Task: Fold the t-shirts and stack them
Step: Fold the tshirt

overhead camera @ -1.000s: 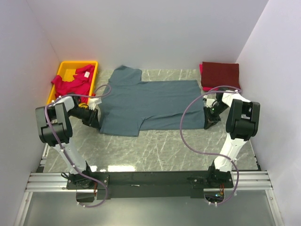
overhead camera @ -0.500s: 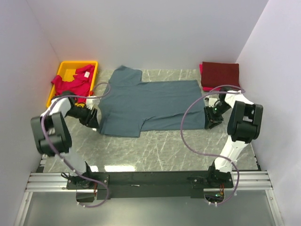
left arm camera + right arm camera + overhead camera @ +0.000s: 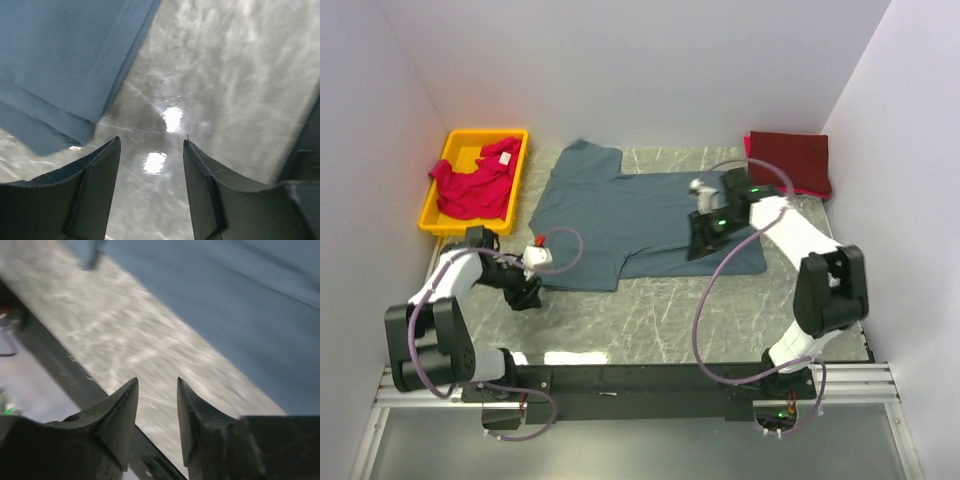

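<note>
Left wrist view: the left gripper (image 3: 150, 150) is released, its two dark fingers (image 3: 87, 190) spread apart with only bare marbled table (image 3: 225, 75) between them, and the hemmed edge of the slate blue-grey t-shirt (image 3: 60, 65) lies just beyond the tips at the upper left, not touched. The right wrist view is blurred, but the right gripper (image 3: 157, 405) also grips nothing: its fingers (image 3: 122, 410) stand a little apart above the table (image 3: 125, 335), and the blue-grey cloth (image 3: 225, 300) fills the upper right of the picture. From the top camera the left gripper (image 3: 525, 293) sits low on the table (image 3: 650, 310) just beside the near-left corner of the blue-grey t-shirt (image 3: 630, 215), while the right gripper (image 3: 703, 238) hangs over the right half of that shirt, close to its near edge. The shirt is spread flat across the middle of the table, its sleeves at the left end, one far and one near. The bright pinkish-red t-shirt (image 3: 475, 185) lies crumpled in the yellow bin (image 3: 485, 133) at the far left, partly draped over its left wall. The dark maroon t-shirt (image 3: 790, 158) lies folded at the far right corner, well apart from both grippers.
</note>
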{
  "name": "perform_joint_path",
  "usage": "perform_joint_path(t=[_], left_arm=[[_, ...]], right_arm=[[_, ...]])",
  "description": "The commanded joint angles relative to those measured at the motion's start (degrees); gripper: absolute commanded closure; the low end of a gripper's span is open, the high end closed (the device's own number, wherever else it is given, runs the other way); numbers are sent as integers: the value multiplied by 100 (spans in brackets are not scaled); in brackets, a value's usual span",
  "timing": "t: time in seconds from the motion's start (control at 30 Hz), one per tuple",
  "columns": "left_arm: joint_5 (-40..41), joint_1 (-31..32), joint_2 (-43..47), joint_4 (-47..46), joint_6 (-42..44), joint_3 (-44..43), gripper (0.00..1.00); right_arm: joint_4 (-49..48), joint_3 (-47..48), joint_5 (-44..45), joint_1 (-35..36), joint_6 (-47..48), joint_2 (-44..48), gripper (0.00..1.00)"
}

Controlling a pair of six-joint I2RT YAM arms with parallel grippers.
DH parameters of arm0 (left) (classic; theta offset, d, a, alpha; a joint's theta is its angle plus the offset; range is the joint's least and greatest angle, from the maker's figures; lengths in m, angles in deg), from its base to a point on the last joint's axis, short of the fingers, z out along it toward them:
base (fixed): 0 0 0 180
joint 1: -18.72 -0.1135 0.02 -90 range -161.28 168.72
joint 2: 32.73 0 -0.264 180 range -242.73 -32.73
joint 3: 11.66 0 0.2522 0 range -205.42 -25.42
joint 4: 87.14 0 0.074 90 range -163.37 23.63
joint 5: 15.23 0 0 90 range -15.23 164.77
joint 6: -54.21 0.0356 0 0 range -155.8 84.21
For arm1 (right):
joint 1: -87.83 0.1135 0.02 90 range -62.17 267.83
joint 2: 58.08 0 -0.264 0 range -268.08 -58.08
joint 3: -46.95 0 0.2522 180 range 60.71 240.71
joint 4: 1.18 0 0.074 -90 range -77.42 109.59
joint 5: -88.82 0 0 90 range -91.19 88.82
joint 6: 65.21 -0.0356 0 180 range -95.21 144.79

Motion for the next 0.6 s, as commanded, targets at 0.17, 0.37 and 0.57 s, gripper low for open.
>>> perform_joint_path(t=[0.17, 0.37, 0.57], left_arm=[[-282, 83, 1658, -2140, 1617, 1568, 41], [-229, 101, 2213, -3029, 2171, 2157, 52], [-221, 110, 2064, -3573, 2628, 2386, 58]], right_arm=[[-3033, -644, -574, 1442, -2694, -681, 48], [-4108, -802, -205, 2110, -3706, -1164, 41], [-4645, -741, -275, 2356, -4374, -1805, 43]])
